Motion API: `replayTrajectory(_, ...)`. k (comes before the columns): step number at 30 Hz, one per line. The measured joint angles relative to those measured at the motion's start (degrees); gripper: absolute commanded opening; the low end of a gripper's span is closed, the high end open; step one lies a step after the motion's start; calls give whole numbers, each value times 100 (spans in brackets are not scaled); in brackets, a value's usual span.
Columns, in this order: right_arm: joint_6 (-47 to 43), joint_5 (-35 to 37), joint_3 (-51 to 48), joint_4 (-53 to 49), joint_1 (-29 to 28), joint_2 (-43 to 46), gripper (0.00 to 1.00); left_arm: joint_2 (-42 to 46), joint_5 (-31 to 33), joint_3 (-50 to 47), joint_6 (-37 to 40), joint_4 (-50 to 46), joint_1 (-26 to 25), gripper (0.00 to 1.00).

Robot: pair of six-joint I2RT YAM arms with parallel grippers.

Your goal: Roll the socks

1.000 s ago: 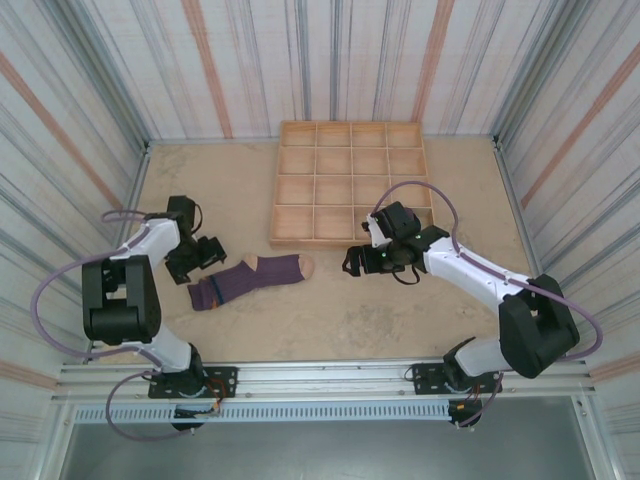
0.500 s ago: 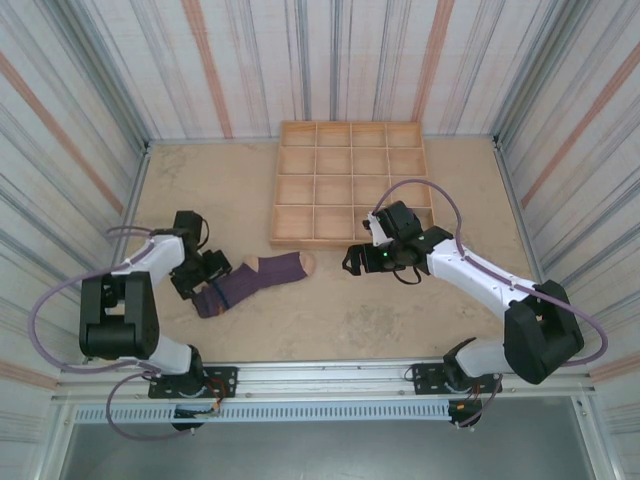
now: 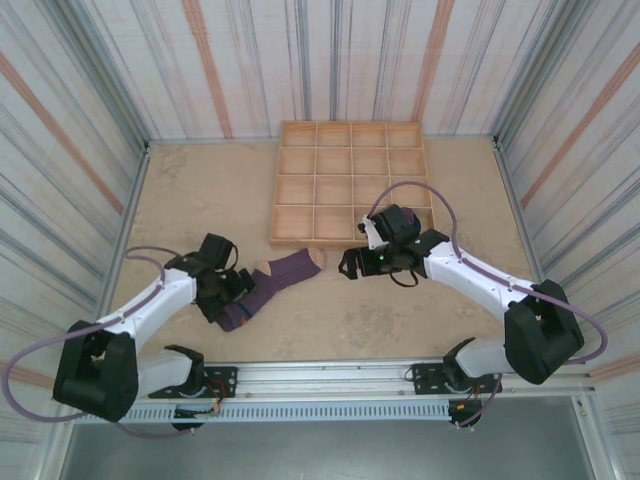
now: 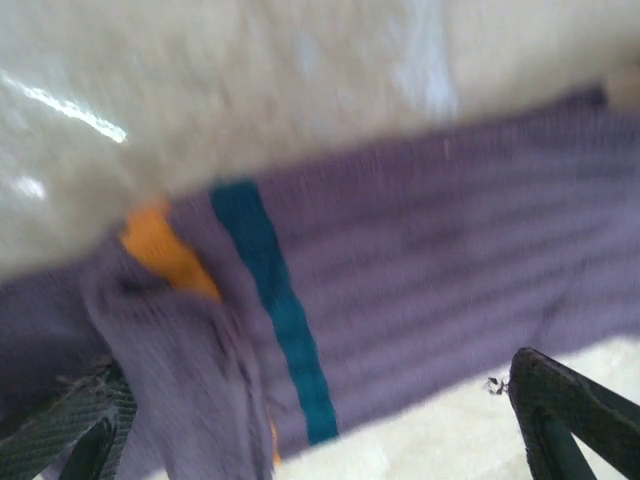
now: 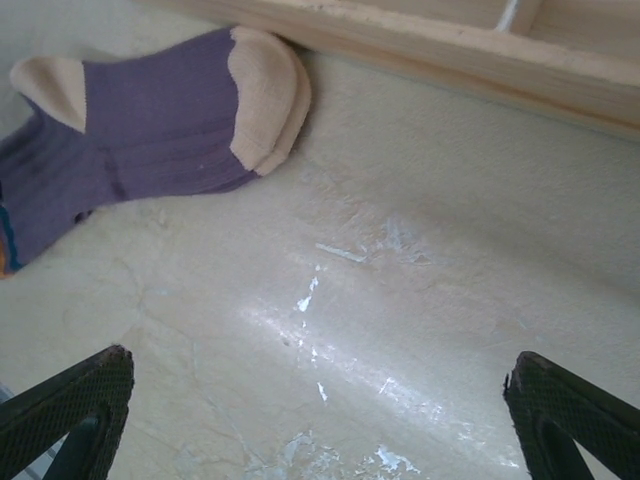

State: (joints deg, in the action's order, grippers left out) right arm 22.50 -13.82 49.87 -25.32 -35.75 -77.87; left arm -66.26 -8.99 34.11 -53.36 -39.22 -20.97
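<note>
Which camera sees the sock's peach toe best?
Right wrist: the toe is close and sharp, by the tray. Top view shows it tiny. Left wrist gives a blurry purple stretch with a teal band.

The table [image 3: 400,310] is viewed from above and behind the arm bases [image 3: 190,383], facing the tray [image 3: 350,176] at the far side. The socks [image 4: 400,260] are seen blurred at very close range from the left wrist, and obliquely, from farther off, from the right wrist, together with the tray's near wall.
</note>
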Motion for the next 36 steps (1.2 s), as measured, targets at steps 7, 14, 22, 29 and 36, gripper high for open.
replayTrajectory(7,26,59,-308,286,-708,4,91,623,68,-212,-798,-348,-844,99)
replayTrajectory(14,302,11,-431,763,-940,103,88,695,334,734,-66,-1137,-39,99)
replayTrajectory(22,407,9,-435,887,-968,107,88,-96,433,1082,1213,-761,966,99)
replayTrajectory(29,404,13,-435,859,-968,273,89,-573,118,675,1770,468,1279,99)
replayTrajectory(36,404,15,-525,855,-968,474,89,-704,-214,205,1849,1318,1233,99)
